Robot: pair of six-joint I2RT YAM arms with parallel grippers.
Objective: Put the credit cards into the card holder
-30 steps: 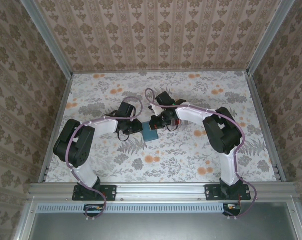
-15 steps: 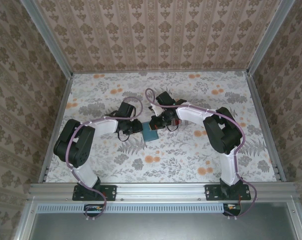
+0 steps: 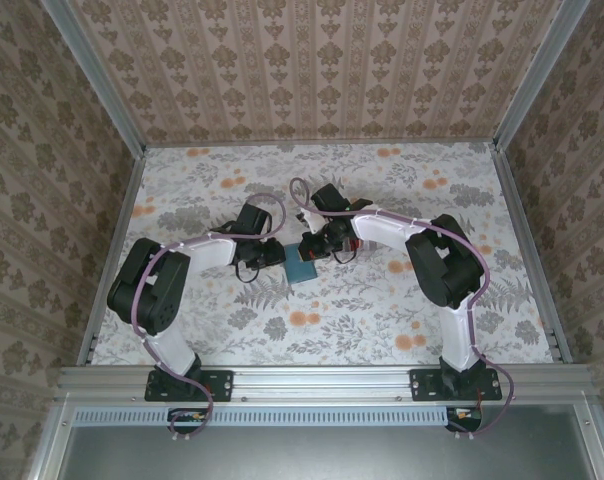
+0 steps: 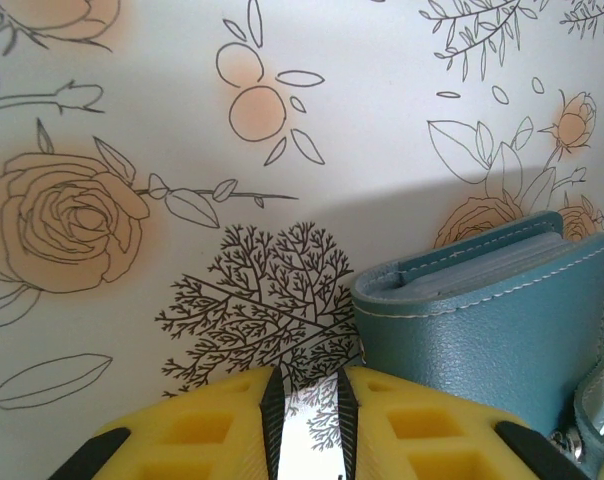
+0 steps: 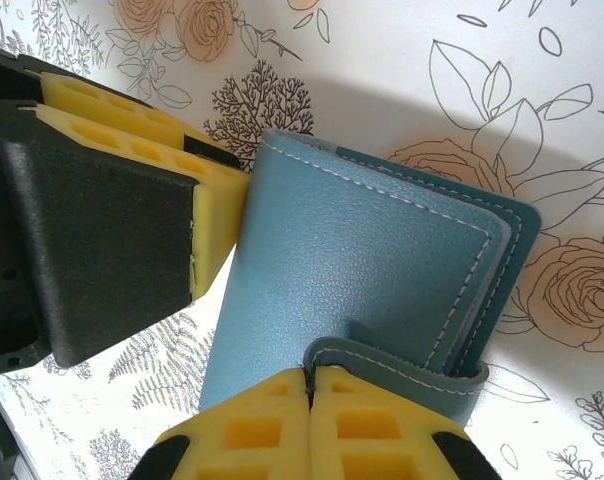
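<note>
The teal card holder lies closed on the flowered table between both grippers. In the right wrist view the card holder has its strap curling up from the near edge, and my right gripper is shut on the strap's end. My left gripper stands with a narrow gap and bare table between its pads; the card holder sits just to its right, with pale grey layers between the covers. The left gripper's yellow fingers touch the holder's left edge. The credit cards are out of view.
A small red patch shows beside the right wrist; I cannot tell what it is. The flowered table is walled on three sides. The two arms meet at the table's centre, close together.
</note>
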